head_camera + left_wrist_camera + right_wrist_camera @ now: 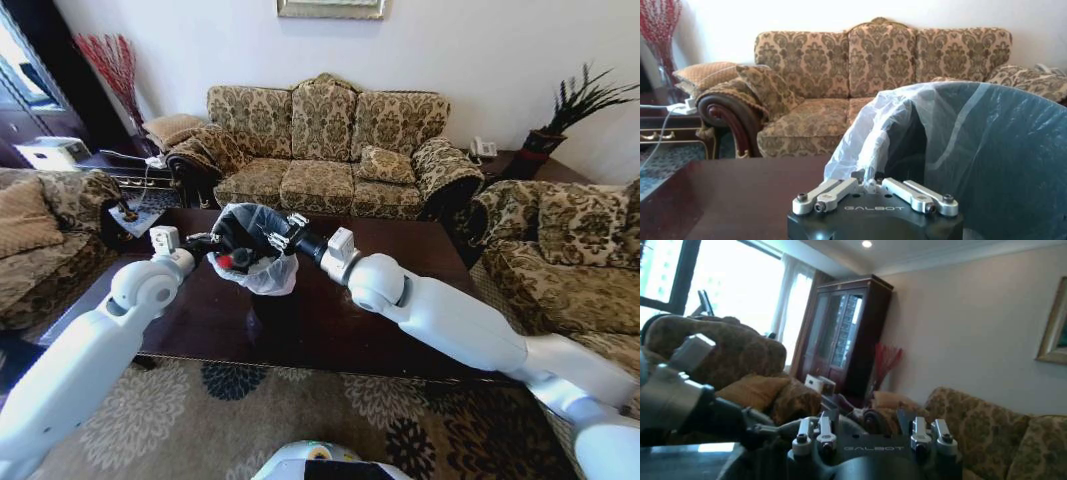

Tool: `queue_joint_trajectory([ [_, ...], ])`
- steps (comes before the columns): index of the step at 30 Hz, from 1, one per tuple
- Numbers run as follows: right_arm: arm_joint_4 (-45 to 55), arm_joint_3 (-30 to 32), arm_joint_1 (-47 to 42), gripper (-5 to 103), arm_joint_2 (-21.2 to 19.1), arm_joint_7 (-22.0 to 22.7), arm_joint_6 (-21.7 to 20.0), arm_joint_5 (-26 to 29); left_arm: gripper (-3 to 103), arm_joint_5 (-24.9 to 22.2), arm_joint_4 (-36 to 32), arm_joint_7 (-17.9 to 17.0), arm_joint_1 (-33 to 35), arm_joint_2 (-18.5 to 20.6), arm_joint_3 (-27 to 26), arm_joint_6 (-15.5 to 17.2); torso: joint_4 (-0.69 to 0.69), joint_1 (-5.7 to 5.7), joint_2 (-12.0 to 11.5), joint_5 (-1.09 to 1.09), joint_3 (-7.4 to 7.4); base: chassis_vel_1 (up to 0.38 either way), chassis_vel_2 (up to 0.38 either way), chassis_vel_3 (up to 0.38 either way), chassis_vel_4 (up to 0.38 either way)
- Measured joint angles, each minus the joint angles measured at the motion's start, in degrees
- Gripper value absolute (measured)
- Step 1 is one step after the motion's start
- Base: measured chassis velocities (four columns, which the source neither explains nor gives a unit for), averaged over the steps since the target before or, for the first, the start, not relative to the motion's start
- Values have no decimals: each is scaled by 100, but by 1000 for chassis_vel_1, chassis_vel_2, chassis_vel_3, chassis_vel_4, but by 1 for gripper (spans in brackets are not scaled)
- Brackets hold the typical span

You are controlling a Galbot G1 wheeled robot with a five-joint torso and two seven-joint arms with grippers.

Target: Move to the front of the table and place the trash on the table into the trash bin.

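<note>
Near the middle of the head view, on the large dark glossy reddish-brown wooden tabletop (330,320): a small round dark trash bin (268,278), lined with a crinkly translucent white plastic bag folded over the rim. Tilted to one side, with the mouth turned toward the lower left of the frame. Hard to tell whether resting on the wood or lifted a little from it. Inside the mouth, a small red piece of trash (225,262), too small to name more exactly.

Reaching in from the lower left on a smooth white rounded arm, the left end effector (210,242), at the bin's rim. In the left wrist view, the same left end effector (870,182) with silver metal links drawn together, pinched on the bag-covered rim of the trash bin (987,165); dark smooth inner wall visible through the thin film. Readable on the black body below the links: "GALBOT".

Coming from the lower right on a thick white arm, the right end effector (280,238), just above the upper edge of the bin. In the right wrist view, the right end effector (870,422) with its two metal finger pairs standing apart, nothing between them. Same "GALBOT" lettering on the dark housing.

Behind the tabletop, at upper centre, a three-seat sofa (320,150) in patterned olive and beige cloth with carved dark wood trim. In front, along the bottom of the frame, a brown rug (250,400) with pale flower shapes.
</note>
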Motion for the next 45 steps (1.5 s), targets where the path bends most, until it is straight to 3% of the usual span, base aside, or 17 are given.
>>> queue_joint_trajectory([
  [4, 68, 565, -347, 72, -381, 264, -25, -10, 1, 143, -219, -9, 378, -101, -289, -27, 0, 0, 0, 2, 0, 0, 0, 0, 0],
  [6, 118, 633, -457, 72, -493, 346, -24, -13, 1, 177, -267, -7, 460, -129, -335, -38, 0, 0, 0, 2, -1, 0, 0, 0, 0],
  [7, 213, 783, -705, 83, -720, 524, -18, -52, 1, 293, -391, 3, 681, -221, -477, -65, -4, 0, 0, 2, 0, 0, 0, 0, 0],
  [9, 337, 1325, -1555, 93, -1029, 953, 67, -481, 1, 637, -722, 9, 1210, -575, -855, -130, -4, -1, 1, 3, -1, 0, 0, 0, 0],
  [12, 352, 1712, -2143, 97, -1089, 1165, 89, -779, 1, 823, -939, 19, 1498, -793, -1016, -183, -4, -2, 1, 6, -1, 0, 0, 0, 0],
  [13, 435, 2110, -2642, 99, -1096, 1383, 93, -931, 1, 1071, -1146, 36, 1775, -1021, -1167, -271, -4, -2, 1, 1, -2, 0, 0, 0, 0],
  [18, 923, 2699, -3676, 100, -1086, 1700, -48, -1071, 1, 1486, -1487, 181, 2234, -1376, -1413, -449, 0, -2, 1, -1, -2, 0, 0, 0, 0],
  [25, 1326, 2793, -4355, 100, -1206, 1733, -138, -1252, 1, 1829, -1546, 314, 2392, -1634, -1456, -608, -3, 0, 1, 2, -1, 56, 23, -69, -31],
  [38, 1226, 2546, -3638, 100, -1625, 1715, -302, -1010, 1, 1938, -1572, 346, 2432, -1820, -1401, -731, 2, 0, 1, -3, 0, 306, 138, -315, -131],
  [45, 1178, 2560, -3667, 100, -1639, 1729, -436, -992, 1, 1933, -1569, 347, 2402, -1799, -1361, -736, -3, 0, 1, 2, 0, 453, 199, -453, -196],
])
